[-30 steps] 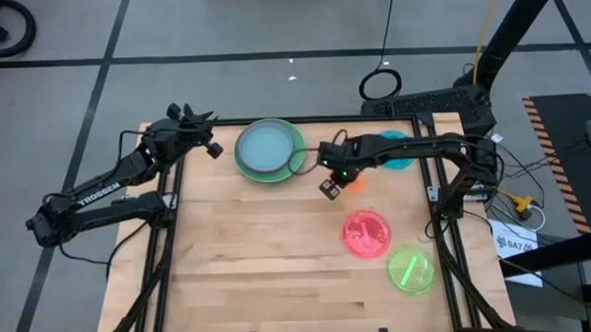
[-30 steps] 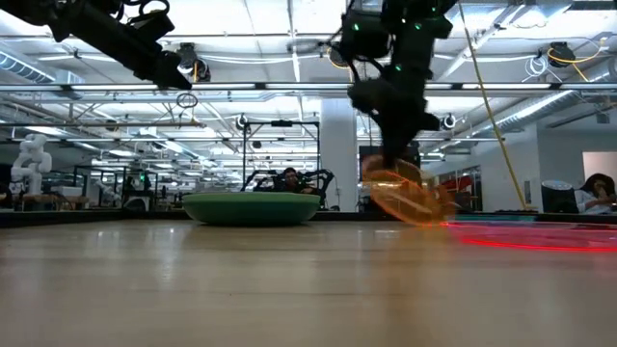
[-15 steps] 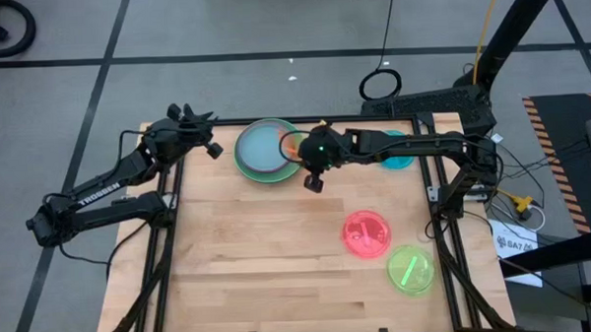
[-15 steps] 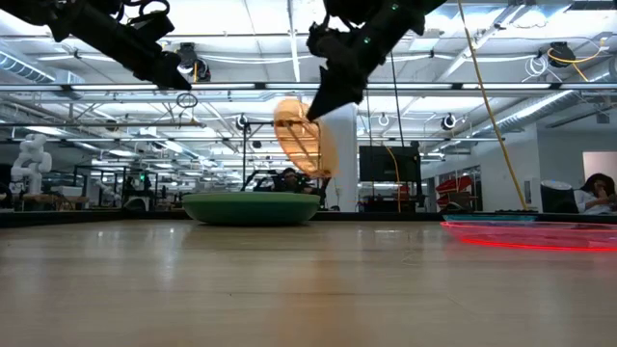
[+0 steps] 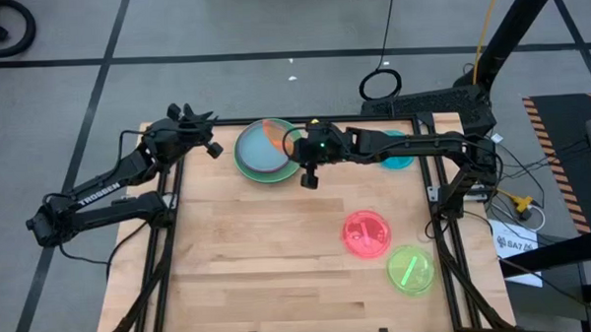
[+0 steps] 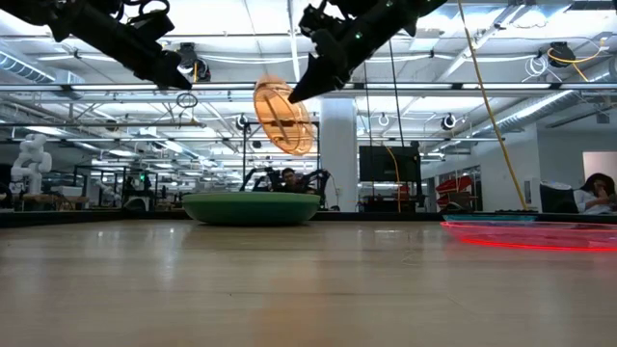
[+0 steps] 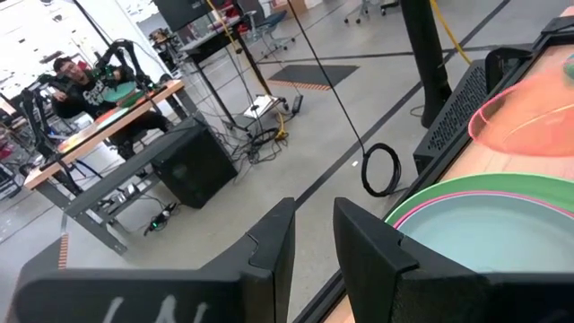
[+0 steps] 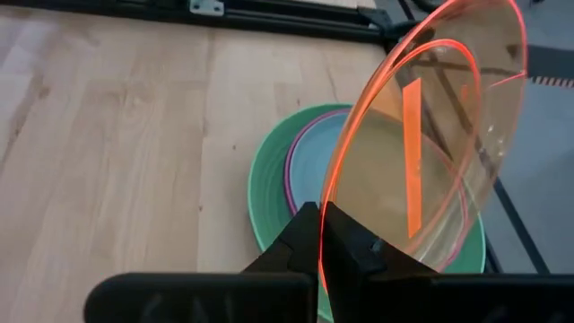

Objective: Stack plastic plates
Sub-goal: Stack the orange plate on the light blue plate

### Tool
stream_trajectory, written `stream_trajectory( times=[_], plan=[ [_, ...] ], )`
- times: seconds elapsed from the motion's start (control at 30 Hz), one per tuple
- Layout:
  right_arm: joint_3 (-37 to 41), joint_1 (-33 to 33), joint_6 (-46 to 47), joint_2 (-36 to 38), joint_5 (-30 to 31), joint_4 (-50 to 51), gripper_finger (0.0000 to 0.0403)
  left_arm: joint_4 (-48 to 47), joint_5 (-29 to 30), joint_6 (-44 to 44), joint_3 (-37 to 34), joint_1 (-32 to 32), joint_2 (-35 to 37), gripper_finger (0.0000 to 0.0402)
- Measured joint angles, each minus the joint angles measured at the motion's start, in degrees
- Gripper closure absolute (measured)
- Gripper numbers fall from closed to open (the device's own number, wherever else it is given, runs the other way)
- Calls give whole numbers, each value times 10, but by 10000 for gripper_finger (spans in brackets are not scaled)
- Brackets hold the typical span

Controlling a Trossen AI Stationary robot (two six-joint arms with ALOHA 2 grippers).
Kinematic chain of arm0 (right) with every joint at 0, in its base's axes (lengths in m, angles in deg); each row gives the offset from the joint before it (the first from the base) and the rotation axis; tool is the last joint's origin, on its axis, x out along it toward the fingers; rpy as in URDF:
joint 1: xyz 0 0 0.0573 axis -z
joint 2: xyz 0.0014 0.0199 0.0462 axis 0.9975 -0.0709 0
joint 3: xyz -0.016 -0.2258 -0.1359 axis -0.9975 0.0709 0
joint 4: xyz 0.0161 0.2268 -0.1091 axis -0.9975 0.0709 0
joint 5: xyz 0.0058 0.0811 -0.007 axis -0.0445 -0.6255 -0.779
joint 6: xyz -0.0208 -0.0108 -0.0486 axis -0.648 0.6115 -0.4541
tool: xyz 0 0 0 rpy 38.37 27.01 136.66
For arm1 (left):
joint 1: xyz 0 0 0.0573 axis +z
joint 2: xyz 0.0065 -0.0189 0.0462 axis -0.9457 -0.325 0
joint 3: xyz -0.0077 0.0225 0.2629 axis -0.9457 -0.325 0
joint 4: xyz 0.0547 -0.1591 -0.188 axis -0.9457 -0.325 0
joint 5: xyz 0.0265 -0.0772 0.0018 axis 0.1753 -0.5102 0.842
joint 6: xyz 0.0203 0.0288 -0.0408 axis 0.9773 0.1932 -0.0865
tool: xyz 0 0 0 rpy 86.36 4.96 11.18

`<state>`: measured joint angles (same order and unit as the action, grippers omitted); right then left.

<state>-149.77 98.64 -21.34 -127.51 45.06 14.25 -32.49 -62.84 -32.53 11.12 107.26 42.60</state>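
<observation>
The right gripper (image 5: 297, 146) pinches the orange plate (image 5: 277, 137) by its rim, tilted above the plate stack (image 5: 254, 162) at twelve o'clock. The left gripper (image 5: 208, 133), fingers slightly parted and empty, waits at the table's (image 5: 259, 256) eleven o'clock corner.

A pale wooden table (image 5: 259, 256) with a dark frame carries 4 things directly on its top — a stack of plates (image 5: 261, 152) at the far edge, a teal plate (image 5: 399, 153) at the right, then a pink plate (image 5: 365, 233) and a lime plate (image 5: 410, 269) toward the near right.
</observation>
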Motion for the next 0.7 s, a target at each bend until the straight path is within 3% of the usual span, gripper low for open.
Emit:
stream_trajectory(
  times=[0.27,0.7],
  plan=[
    [-12,0,-35,-39,0,-32,403,0,0,0,0,0,0,314],
    [-231,6,-179,-198,22,144,403,-2,0,3,0,-1,0,314]
  ],
)
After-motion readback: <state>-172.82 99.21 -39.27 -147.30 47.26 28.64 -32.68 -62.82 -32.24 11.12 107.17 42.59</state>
